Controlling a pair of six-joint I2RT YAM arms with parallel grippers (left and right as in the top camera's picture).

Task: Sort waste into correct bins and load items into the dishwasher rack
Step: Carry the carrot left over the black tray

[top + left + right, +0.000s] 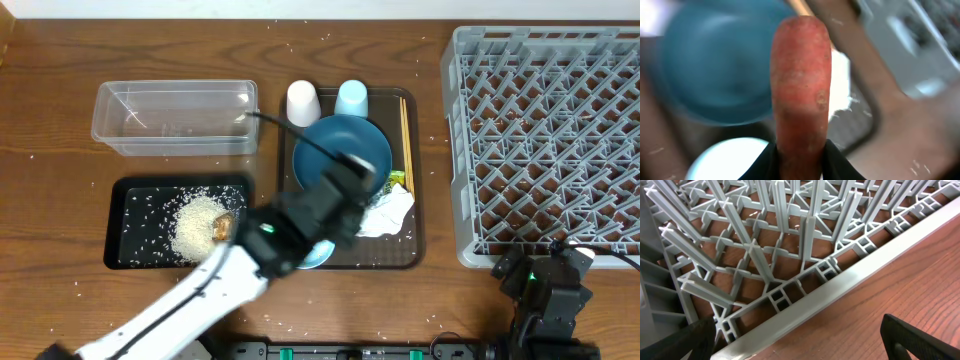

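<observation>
The orange carrot [801, 90] is pinched at its lower end by the left gripper [801, 165], whose dark fingers [762, 162] press against it from both sides. It sticks straight out from the jaws and fills the middle of the left wrist view. In the overhead view the left gripper [352, 172] hangs over the dark-blue plate [340, 140], and the carrot itself is hidden beneath it.

Behind the carrot the left wrist view shows the plate [720, 70] as a blur, the white bowl [725, 160] below it, and the crumpled white napkin [841, 75] to the right.

The plate lies on the brown serving tray [414, 245]. At the tray's far edge stand the small white cup [303, 103] and the small light-blue cup [351, 99], side by side. The chopsticks [405, 125] lie along the tray's right side. The napkin [388, 212] sits near the plate's right edge, with the green-yellow packet [398, 181] just beside it. The bowl [316, 256] peeks out from under the arm.

To the left, the black tray [125, 240] holds a heap of white rice [193, 225] and the brown food lump [223, 228] touching it. The clear tub [175, 118] lies beyond it. Loose grains dot the table [60, 60].

The grey rack [545, 140] fills the right side. The right gripper [545, 275] sits at the rack's near edge, its fingers [910, 335] spread wide and holding nothing.
</observation>
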